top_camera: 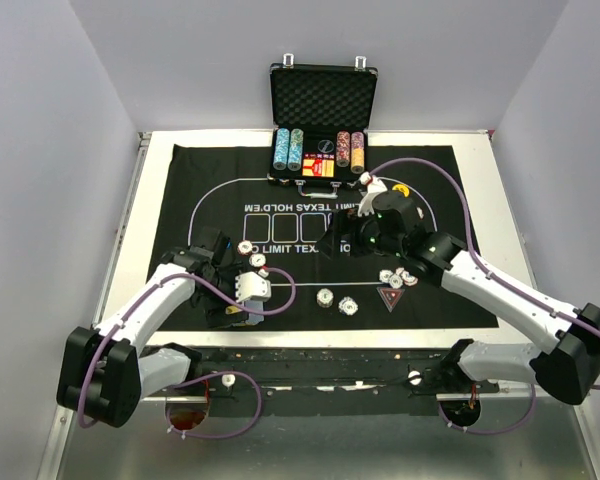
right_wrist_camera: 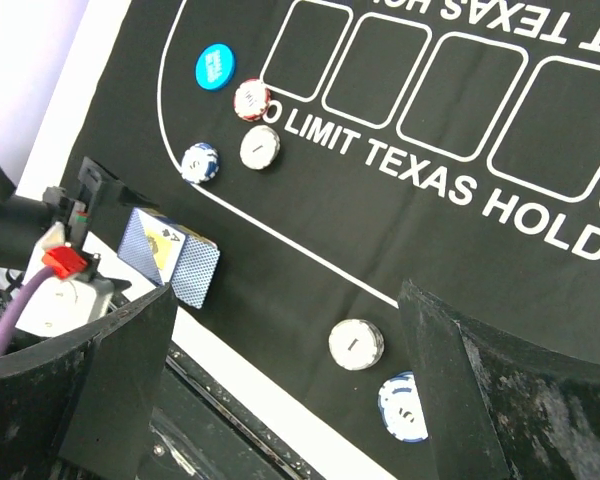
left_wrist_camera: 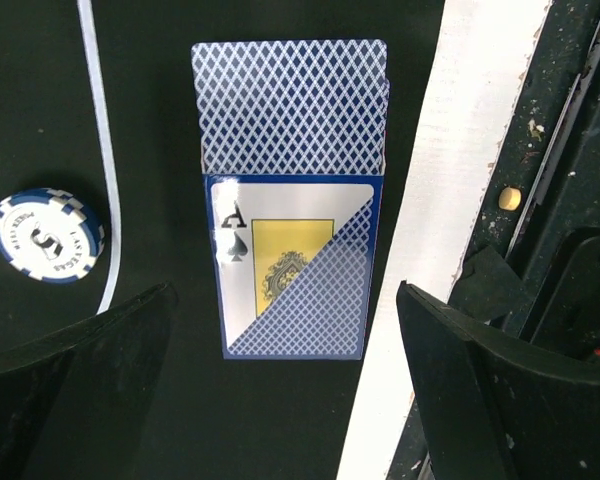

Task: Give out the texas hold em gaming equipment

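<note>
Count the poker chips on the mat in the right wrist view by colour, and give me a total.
Red-edged chip: 1
White chips: 2
Blue-edged chips: 2
Total: 5

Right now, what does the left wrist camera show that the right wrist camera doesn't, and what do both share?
Only the left wrist view makes out the ace of spades on the card box, blue-backed cards sticking out of it, and a brass bolt on the black rail. Only the right wrist view shows the blue round button, a red chip, a white chip, two more chips, the printed lettering and the left arm. Both show the card box, the black mat, the white table edge and, probably, the same blue chip.
</note>
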Available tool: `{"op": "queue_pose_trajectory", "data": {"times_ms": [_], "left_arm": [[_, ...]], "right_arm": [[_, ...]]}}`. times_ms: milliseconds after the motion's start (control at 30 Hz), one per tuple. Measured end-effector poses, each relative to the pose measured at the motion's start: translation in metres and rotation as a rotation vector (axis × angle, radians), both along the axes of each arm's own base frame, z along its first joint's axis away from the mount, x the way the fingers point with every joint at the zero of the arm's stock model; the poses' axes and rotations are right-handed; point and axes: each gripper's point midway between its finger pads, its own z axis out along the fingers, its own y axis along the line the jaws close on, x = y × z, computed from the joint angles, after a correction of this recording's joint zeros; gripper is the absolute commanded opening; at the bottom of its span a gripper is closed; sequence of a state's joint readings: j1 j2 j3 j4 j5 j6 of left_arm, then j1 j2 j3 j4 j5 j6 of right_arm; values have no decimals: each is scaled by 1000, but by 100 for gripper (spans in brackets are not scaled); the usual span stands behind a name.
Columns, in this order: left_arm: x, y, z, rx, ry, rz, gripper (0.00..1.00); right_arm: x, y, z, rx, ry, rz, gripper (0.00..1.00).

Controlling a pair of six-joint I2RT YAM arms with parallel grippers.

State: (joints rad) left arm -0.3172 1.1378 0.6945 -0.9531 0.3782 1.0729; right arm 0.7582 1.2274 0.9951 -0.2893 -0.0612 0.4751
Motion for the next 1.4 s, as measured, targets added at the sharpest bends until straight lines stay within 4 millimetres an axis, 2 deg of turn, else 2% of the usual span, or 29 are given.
{"op": "queue_pose_trajectory", "data": {"times_ms": [200, 367, 633, 933, 1200, 1400], "left_arm": [[0, 2, -15, 41, 2, 5, 99], [2, 3, -25, 63, -19, 10, 99], [4, -4, -35, 65, -35, 11, 99], [4, -3, -37, 72, -40, 16, 98], [-3, -3, -38, 70, -27, 12, 65], [-5, -2, -33, 61, -50, 5, 56]], "right_arm": [[-2, -4, 9, 21, -14, -19, 100], [-1, -6, 8, 16, -14, -26, 100], [-2, -8, 6, 5, -9, -34, 100], [-1, -14, 1, -23, -1, -56, 100], [-1, -16, 0, -28, 1, -63, 100], [-3, -12, 2, -3, 15, -58, 100]]}}
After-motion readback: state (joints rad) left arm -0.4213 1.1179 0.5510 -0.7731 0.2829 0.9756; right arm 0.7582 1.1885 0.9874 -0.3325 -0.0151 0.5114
